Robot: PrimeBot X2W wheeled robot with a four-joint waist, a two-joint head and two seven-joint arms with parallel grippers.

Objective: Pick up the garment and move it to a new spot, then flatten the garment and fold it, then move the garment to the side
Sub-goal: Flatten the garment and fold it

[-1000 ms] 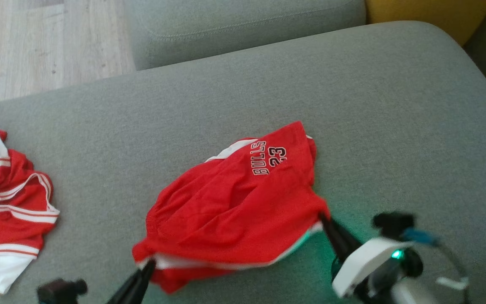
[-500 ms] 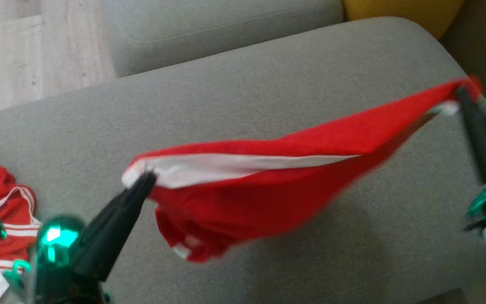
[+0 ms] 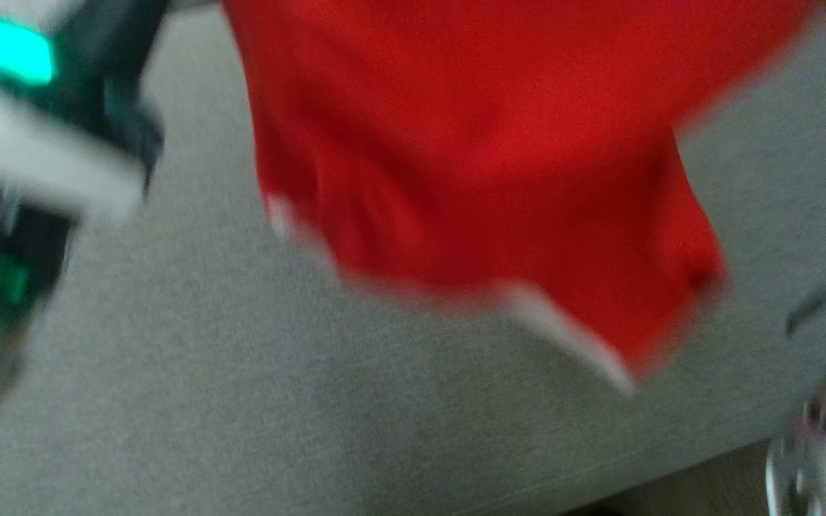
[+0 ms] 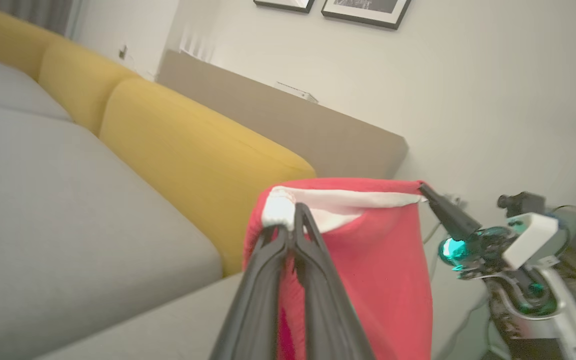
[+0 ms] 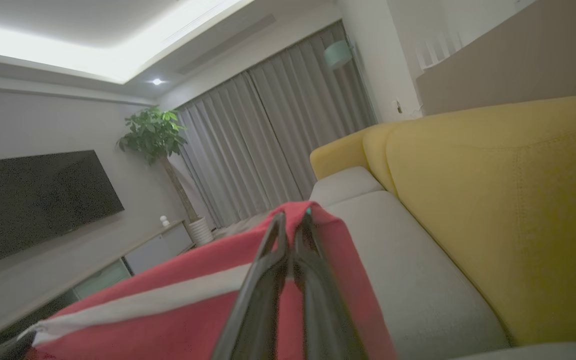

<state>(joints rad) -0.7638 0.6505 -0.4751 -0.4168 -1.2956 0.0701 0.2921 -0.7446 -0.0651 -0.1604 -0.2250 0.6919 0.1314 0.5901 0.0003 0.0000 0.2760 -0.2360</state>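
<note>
Now: red garment [image 3: 485, 143] with white trim hangs over grey sofa seat [image 3: 205, 394], top edge stretched between both grippers. At left end, left gripper [image 4: 295, 212] pressed together on white-banded top corner. At right end, right gripper [image 5: 294, 216] pinches opposite red corner. Lower hem blurred in head view; contact with seat cannot be told. Yellow back cushions [image 4: 183, 150] at far side.

Left gripper [image 4: 294, 212] showing two long dark tapered fingers [image 4: 318, 290]; right gripper [image 4: 423, 189] the same, teal light [image 4: 450, 248] glowing, white boxy housing [image 4: 533, 240], silver forearm [image 4: 563, 310] behind it.
</note>
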